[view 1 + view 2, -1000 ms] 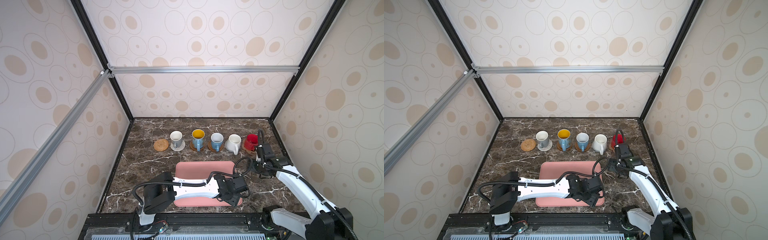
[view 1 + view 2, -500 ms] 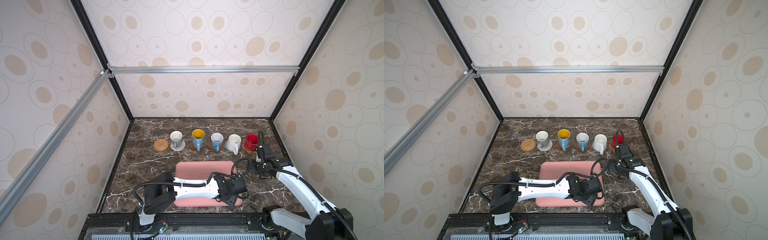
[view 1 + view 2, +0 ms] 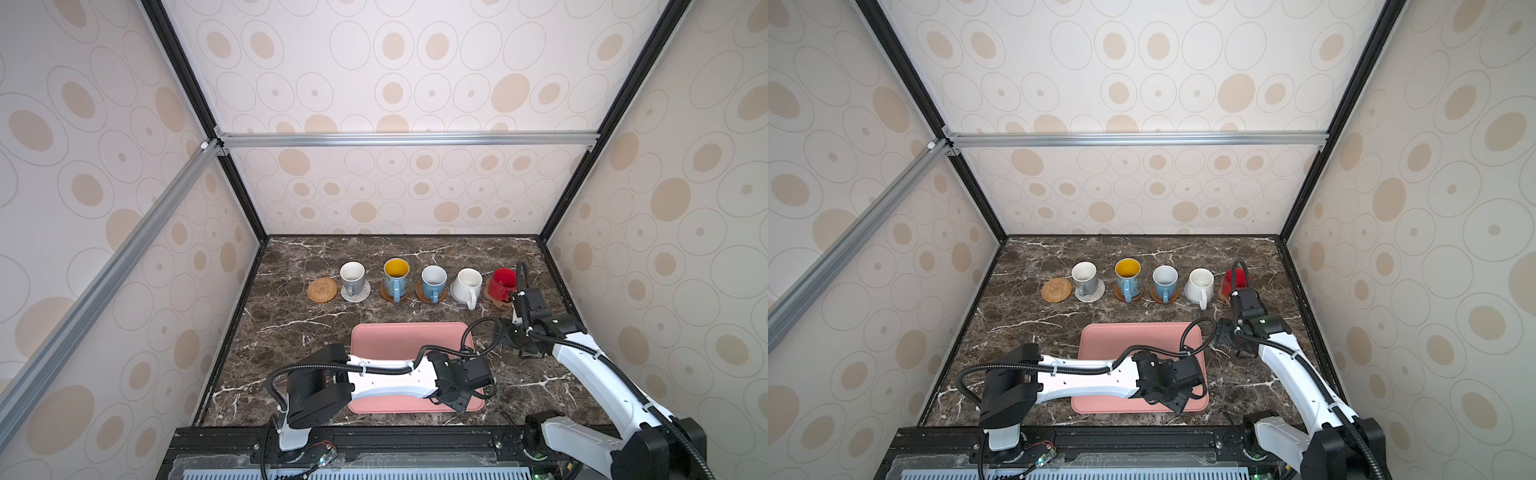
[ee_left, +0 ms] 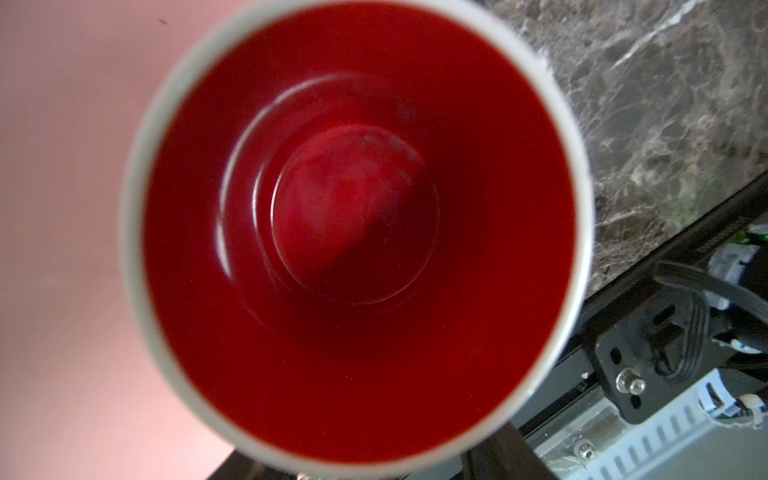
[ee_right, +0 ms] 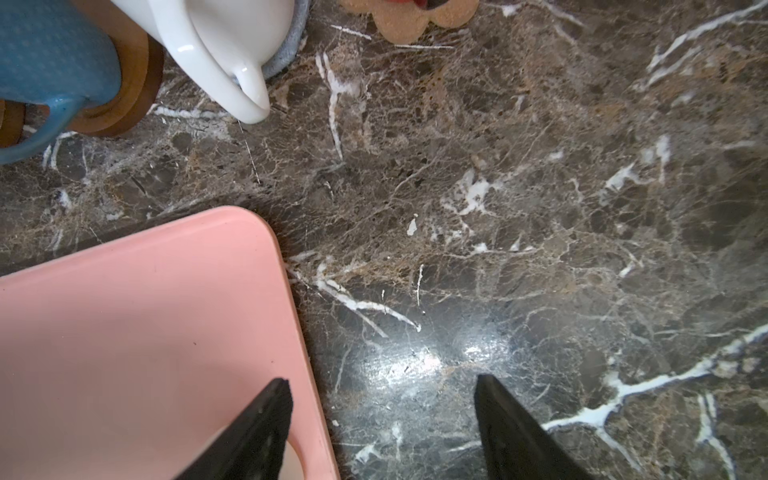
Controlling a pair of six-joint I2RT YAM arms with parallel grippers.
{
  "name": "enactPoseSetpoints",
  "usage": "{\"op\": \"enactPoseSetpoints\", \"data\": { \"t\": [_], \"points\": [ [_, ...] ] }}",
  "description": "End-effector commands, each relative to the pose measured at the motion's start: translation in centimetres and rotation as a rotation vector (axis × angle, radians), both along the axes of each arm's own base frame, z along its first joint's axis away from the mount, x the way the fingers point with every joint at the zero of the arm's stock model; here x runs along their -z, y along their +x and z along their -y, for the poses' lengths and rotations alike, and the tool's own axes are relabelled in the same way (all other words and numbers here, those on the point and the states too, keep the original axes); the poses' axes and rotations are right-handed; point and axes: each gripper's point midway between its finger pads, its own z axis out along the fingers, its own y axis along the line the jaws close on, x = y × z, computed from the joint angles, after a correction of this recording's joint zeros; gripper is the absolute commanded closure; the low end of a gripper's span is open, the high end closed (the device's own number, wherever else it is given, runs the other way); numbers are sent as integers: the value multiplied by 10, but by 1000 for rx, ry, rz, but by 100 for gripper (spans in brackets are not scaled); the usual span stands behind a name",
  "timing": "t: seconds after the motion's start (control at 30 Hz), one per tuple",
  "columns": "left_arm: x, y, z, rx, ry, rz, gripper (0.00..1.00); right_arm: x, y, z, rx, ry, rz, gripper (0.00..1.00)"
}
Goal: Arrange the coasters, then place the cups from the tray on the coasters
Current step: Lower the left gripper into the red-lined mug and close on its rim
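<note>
My left gripper (image 3: 455, 401) is down at the last mug (image 4: 357, 232) on the tray (image 3: 399, 336), its jaws hidden so I cannot tell their state; next I lift the mug to the bare rattan coaster (image 3: 322, 289).

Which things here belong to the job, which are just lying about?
Job: bare round tan rattan coaster; white mug with red inside on flat pink rectangular tray; grey mug, patterned blue mug, light blue mug, plain white mug, red mug, all on coasters.
Not job: dark marble tabletop; aluminium frame bar.

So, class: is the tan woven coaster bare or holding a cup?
Bare: in both top views the tan woven coaster shows its whole top; the grey mug stands beside it.
</note>
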Motion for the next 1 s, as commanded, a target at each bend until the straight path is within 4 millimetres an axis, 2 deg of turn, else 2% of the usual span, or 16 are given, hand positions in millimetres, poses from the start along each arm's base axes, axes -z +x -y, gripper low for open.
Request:
{"op": "enactPoseSetpoints", "data": {
  "t": [0.0,0.5,0.97],
  "points": [
    [-8,4,5,-10,-20,36,46,2,-5,3,5,-2,-5,27],
    [2,8,-8,-22,17,55,59,3,-7,4,9,-4,-5,27],
    [8,12,-1,-15,10,63,65,3,-8,4,13,-4,-5,27]
  ]
}}
